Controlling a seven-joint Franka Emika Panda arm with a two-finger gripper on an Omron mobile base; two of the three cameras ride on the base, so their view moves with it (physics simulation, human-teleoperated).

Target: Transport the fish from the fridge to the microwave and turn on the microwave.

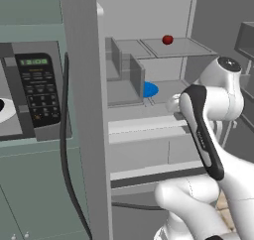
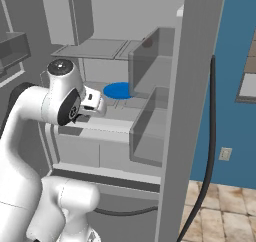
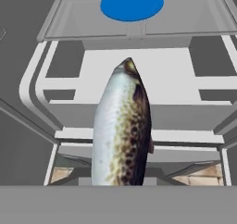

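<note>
A silvery, brown-spotted fish (image 3: 122,126) stands pinched in the nearly closed jaws of the robot's gripper (image 2: 95,102), held in front of the open fridge (image 1: 149,115) below a shelf bearing a blue disc (image 3: 132,3), while the microwave (image 1: 30,92) stands to the left.

- The left base view looks from behind the arm into the open light-grey fridge (image 1: 149,130), close up.
- The right base view faces those same pale shelves from the other side.
- The hand view looks closely along a silvery, brown-speckled fish (image 3: 121,130) toward the shelves.
</note>
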